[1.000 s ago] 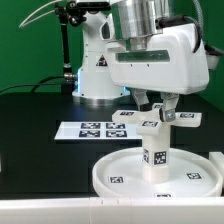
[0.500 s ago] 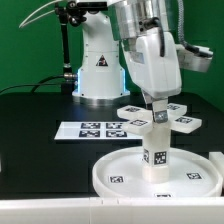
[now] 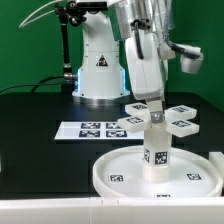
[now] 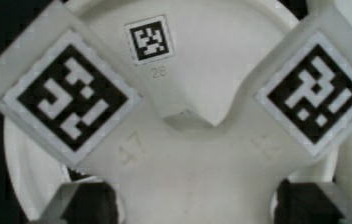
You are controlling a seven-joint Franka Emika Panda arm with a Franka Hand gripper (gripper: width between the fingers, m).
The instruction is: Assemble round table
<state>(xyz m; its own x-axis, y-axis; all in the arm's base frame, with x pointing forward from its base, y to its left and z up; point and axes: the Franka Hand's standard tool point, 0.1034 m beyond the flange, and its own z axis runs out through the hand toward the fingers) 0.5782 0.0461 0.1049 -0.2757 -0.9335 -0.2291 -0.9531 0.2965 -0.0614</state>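
Wrist has rotated since earlier frame, turning white cross-shaped tagged foot atop short white cylindrical leg. Tool clamped on foot. Leg upright in large white rimmed round disc, worktop front edge. Foot directly above vertical leg axis.

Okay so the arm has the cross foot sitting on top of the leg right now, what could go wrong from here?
The leg stands upright in the round disc, with the cross-shaped foot on its top under the gripper. If the foot is off-centre, pressing or turning may tip the leg or jam the joint. A turn may also spin the disc, since nothing visibly holds it.
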